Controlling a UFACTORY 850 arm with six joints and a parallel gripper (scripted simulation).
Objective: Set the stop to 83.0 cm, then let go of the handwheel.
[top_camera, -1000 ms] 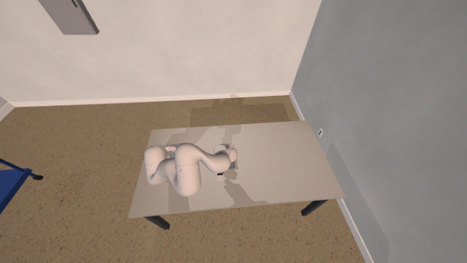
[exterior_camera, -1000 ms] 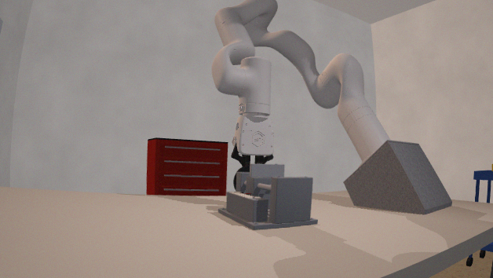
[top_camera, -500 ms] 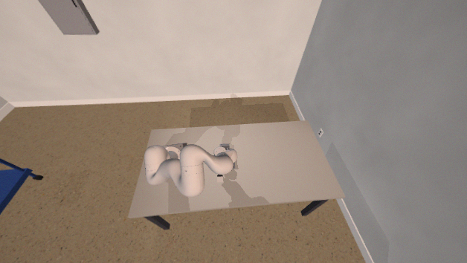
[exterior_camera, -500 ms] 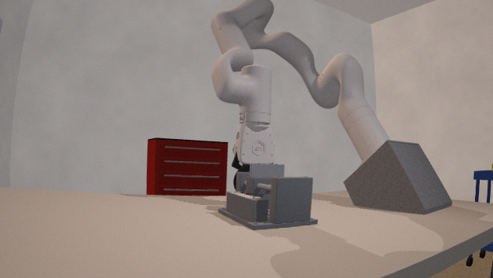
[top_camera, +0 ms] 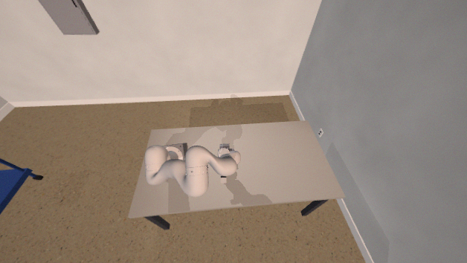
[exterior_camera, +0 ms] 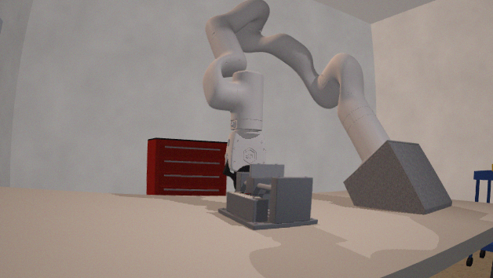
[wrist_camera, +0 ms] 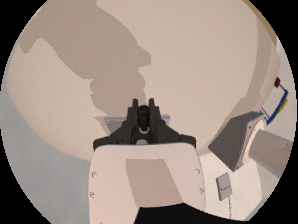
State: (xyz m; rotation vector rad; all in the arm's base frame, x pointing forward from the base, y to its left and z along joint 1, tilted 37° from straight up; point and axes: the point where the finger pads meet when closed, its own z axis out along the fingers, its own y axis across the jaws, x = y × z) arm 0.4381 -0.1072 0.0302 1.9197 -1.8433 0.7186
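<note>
A small grey stop fixture (exterior_camera: 268,200) with blocks, a rod and a base plate stands on the table; from above it is mostly hidden under my arm (top_camera: 227,148). The handwheel sits at the fixture's far end and is hidden behind its blocks and my fingers. My gripper (exterior_camera: 235,176) hangs straight down onto that far end, with its dark fingers low behind the blocks. In the wrist view the two dark fingertips stand close together, shut on the handwheel, which I cannot see clearly.
The arm's grey wedge base (exterior_camera: 396,178) stands on the table to the right of the fixture. A red drawer cabinet (exterior_camera: 186,166) stands behind the table. A blue cart (top_camera: 11,182) is on the floor to the right.
</note>
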